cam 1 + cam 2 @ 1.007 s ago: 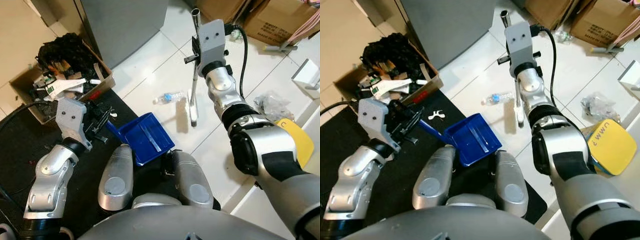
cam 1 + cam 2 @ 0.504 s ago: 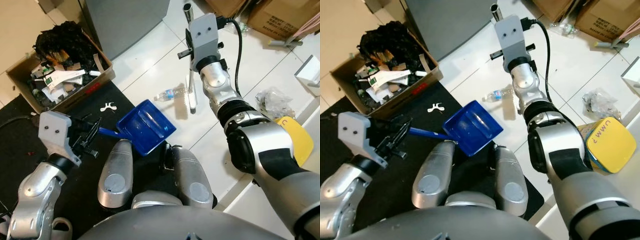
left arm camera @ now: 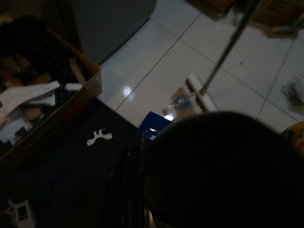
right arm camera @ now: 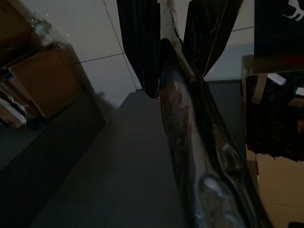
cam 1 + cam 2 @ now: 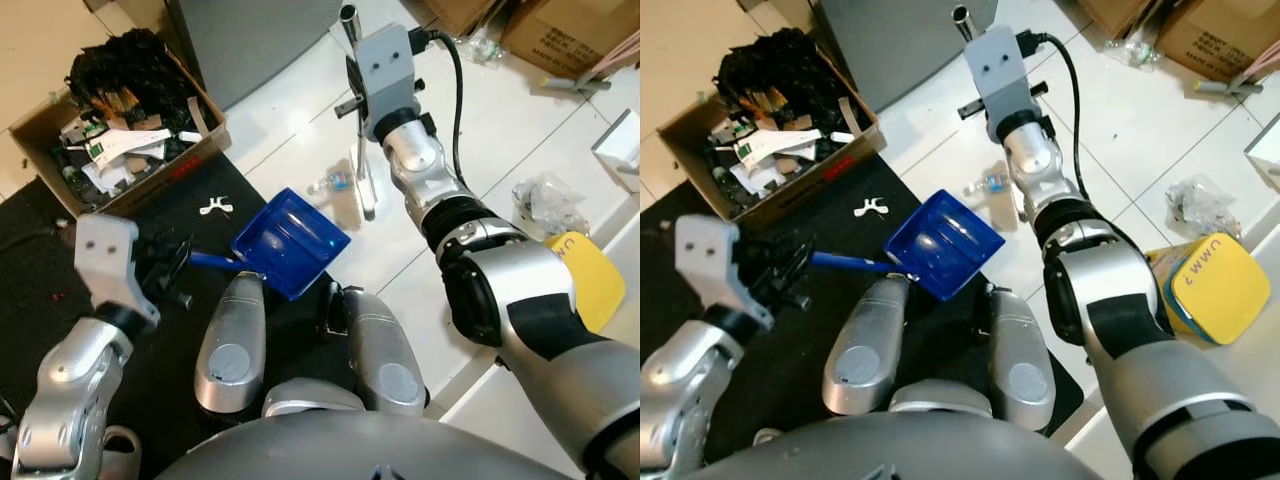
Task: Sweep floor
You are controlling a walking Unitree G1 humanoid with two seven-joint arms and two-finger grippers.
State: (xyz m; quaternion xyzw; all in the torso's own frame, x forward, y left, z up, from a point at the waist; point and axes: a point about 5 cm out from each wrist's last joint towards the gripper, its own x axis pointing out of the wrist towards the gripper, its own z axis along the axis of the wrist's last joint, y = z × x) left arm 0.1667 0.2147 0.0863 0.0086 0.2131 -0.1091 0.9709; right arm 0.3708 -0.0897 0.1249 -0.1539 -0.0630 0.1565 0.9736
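The broom stands nearly upright on the white tiled floor, its metal handle clamped in the right end effector, whose black fingers close around the shaft in the right wrist view. Its brush head rests on the tile right beside a small plastic bottle, and the blue dustpan lies just beyond the bottle toward the robot, at the edge of the black mat. The left end effector grips the dustpan's blue handle out to the robot's left, well apart from the broom. The step in hand looks like pushing the bottle into the pan. To do it well, the brush should stay flat on the tile and move in a short, slow stroke straight at the pan's open mouth, since a round bottle will likely roll aside if struck off-centre. The pan's front lip should be pressed down to the floor and held steady, so the bottle rides in rather than slipping under. A box of scraps sits further left.
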